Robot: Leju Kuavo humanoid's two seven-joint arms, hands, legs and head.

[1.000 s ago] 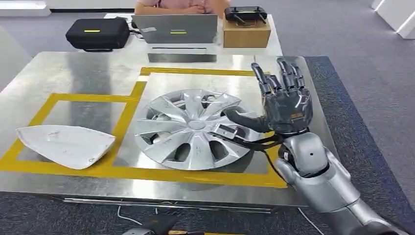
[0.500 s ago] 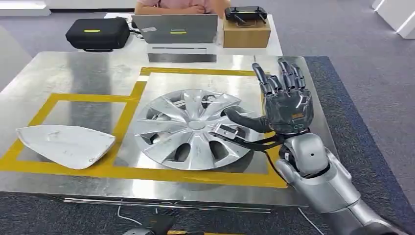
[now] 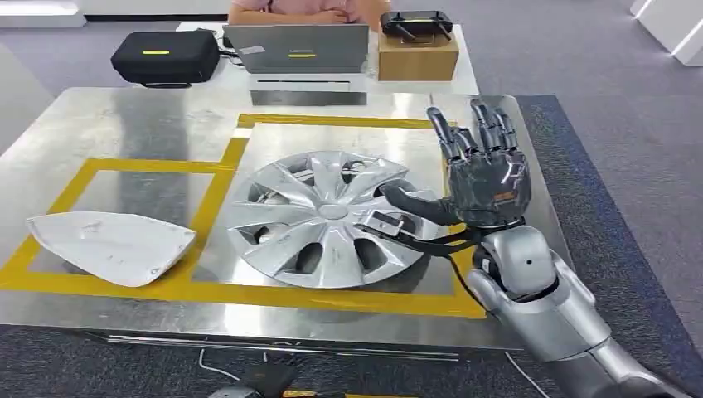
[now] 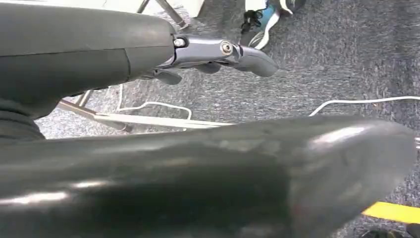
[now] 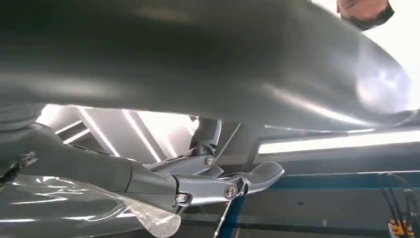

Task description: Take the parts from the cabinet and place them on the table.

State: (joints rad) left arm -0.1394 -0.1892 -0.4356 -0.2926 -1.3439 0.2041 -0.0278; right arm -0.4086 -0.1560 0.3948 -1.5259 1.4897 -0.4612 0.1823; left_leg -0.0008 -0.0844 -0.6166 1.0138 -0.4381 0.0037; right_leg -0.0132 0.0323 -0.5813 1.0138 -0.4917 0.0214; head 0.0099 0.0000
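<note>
A silver hubcap (image 3: 327, 217) lies flat on the metal table (image 3: 149, 116), inside a yellow-taped square. To its left, in a second taped box, lies a white curved shell part (image 3: 112, 245). My right hand (image 3: 481, 178) stands at the hubcap's right rim with fingers spread upward, holding nothing. Its thumb reaches over the rim; contact cannot be told. The right wrist view looks past the fingers (image 5: 223, 186) to the ceiling lights. My left hand (image 4: 218, 49) hangs over the carpet, its fingers apart and holding nothing.
Yellow tape (image 3: 224, 174) marks the boxes on the table. Behind the table stand a laptop (image 3: 296, 48), a black case (image 3: 166, 56) and a cardboard box (image 3: 417, 54), with a person (image 3: 298, 10) seated there. White cables (image 4: 148, 106) lie on the carpet.
</note>
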